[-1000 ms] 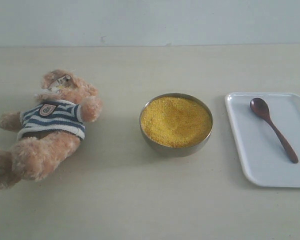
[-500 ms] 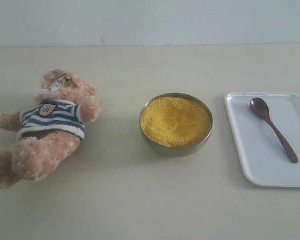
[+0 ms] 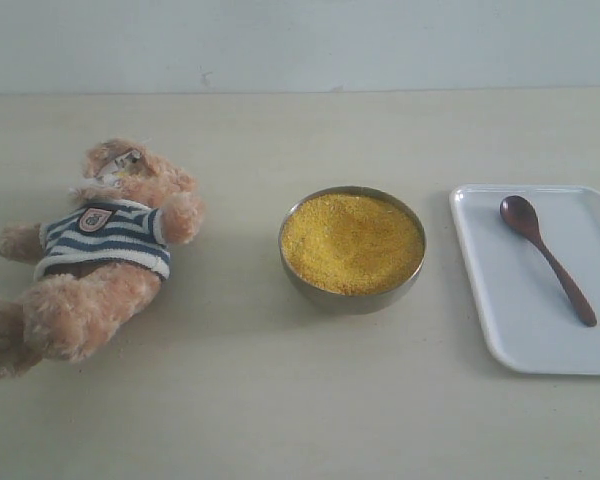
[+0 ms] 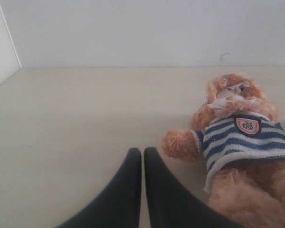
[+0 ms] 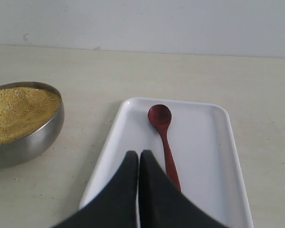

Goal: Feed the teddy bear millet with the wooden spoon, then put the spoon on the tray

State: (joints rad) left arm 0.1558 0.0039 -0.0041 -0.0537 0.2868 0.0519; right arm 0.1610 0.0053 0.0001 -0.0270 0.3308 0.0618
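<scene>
The teddy bear (image 3: 95, 255) in its striped shirt lies on its back at the table's left. Bright-yellow millet (image 3: 351, 242) fills a steel bowl (image 3: 352, 292) in the middle. On the white tray (image 3: 510, 320) at the right lies the wooden spoon (image 3: 546, 258), its round end toward the back. No gripper shows in the exterior view. In the left wrist view my left gripper (image 4: 142, 152) is shut and empty, near the bear's arm (image 4: 178, 144). My right gripper (image 5: 138, 155) is shut and empty, held back in front of the tray (image 5: 204, 156).
A pale wall runs behind the beige table (image 3: 230, 400). The bowl's steel side (image 5: 35, 137) shows next to the tray in the right wrist view.
</scene>
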